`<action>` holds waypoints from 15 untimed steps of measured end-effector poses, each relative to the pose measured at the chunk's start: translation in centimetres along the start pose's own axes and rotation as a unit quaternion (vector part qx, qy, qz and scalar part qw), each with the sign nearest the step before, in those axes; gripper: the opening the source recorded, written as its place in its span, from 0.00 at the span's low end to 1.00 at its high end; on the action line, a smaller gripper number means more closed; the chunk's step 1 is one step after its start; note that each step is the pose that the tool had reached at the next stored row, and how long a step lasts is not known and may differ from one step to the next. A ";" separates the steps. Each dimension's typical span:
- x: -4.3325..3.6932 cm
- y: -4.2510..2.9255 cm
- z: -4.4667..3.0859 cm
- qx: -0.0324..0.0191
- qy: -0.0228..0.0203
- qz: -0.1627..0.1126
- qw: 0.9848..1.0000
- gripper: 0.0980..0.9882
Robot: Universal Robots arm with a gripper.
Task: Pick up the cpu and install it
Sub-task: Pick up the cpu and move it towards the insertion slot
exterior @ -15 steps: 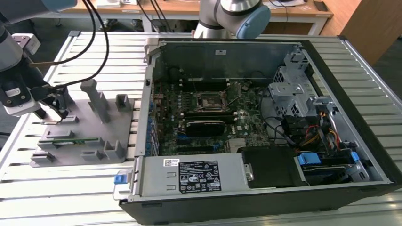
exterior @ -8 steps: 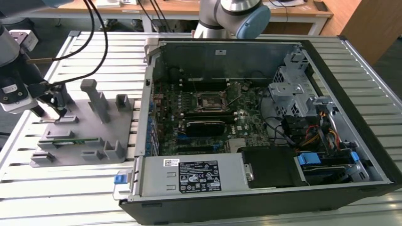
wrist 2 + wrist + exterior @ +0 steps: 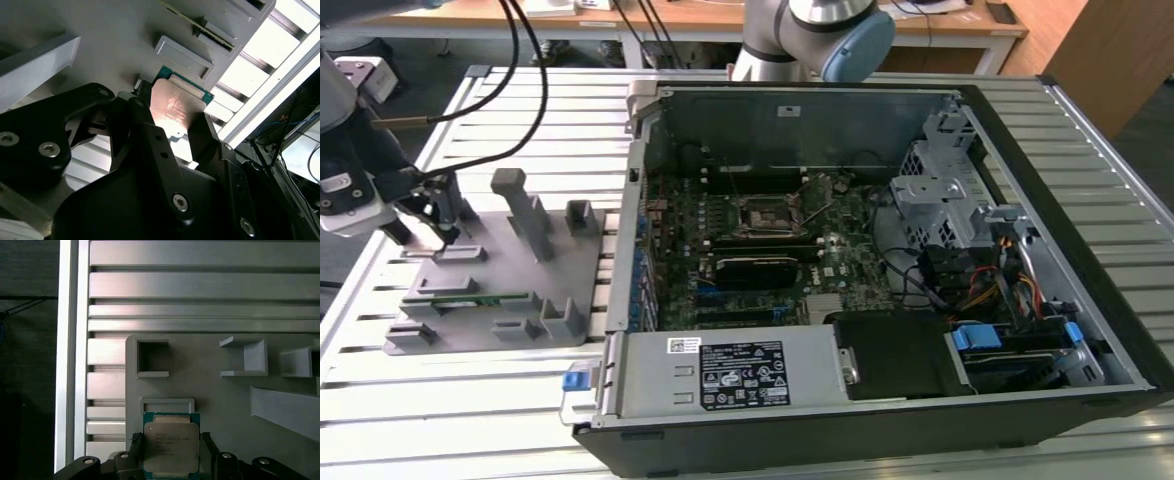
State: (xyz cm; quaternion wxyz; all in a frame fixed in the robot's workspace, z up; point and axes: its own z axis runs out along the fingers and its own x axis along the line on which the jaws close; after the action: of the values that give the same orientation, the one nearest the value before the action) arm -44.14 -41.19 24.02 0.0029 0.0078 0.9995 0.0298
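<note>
One gripper (image 3: 424,235) over gray fixture (image 3: 487,275), two fingers (image 3: 137,447) clamped on single cpu (image 3: 171,445). One open case (image 3: 787,125), one socket (image 3: 765,214), beside fixture.

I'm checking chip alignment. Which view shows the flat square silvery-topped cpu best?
The first wrist view: the flat square silvery cpu faces the camera squarely. The second wrist view shows it slanted, partly behind the gripper; in the exterior view it is too small to tell.
</note>
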 end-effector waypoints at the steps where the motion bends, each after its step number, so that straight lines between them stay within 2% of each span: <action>1: 0.00 0.00 -0.07 0.000 0.000 0.000 1.000 0.49; 15: 0.00 0.06 -1.03 0.000 0.000 0.000 1.000 0.49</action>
State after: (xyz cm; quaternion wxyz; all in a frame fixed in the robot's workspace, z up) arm -44.14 -41.19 25.05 0.0029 0.0078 0.9995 0.0298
